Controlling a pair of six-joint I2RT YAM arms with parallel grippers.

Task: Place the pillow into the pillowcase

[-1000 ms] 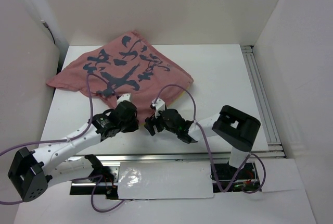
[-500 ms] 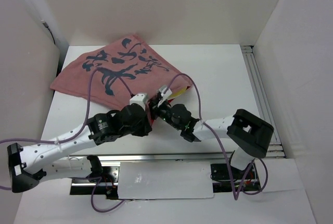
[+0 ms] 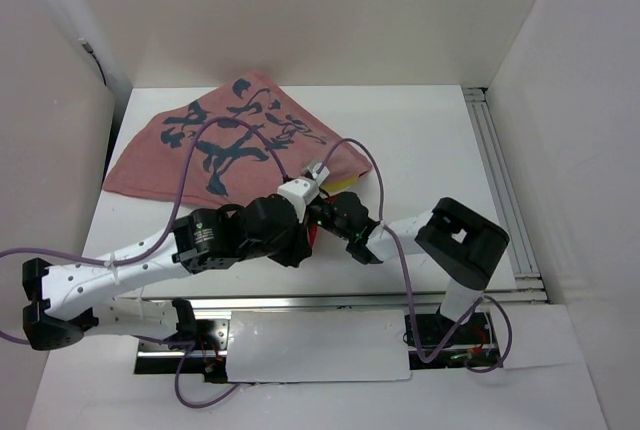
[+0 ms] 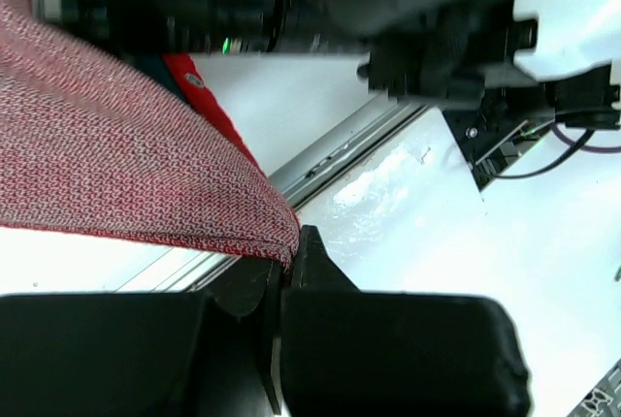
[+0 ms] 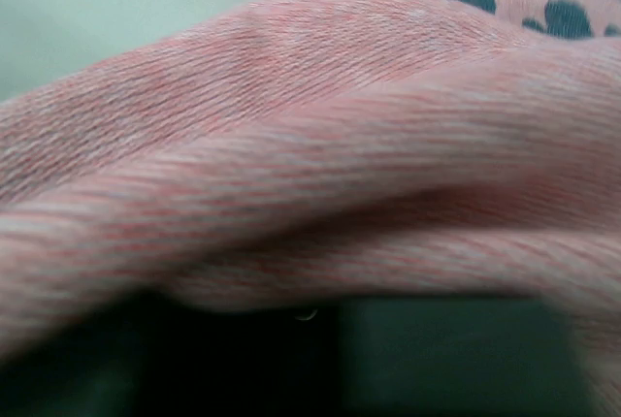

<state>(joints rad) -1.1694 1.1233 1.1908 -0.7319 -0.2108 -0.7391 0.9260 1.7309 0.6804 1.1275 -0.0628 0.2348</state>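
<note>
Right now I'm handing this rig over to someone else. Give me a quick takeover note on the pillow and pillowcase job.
Left gripper: fingers shut on the near edge of the pillowcase.
Right gripper: right up against the same fabric; open or shut cannot be told.
Pillow: mostly hidden; only a yellow sliver shows at the pillowcase's near right corner, probably its edge.
Done: case gripped on the left side.
Left: confirm the right grip, then check whether the pillow sits fully inside.
</note>
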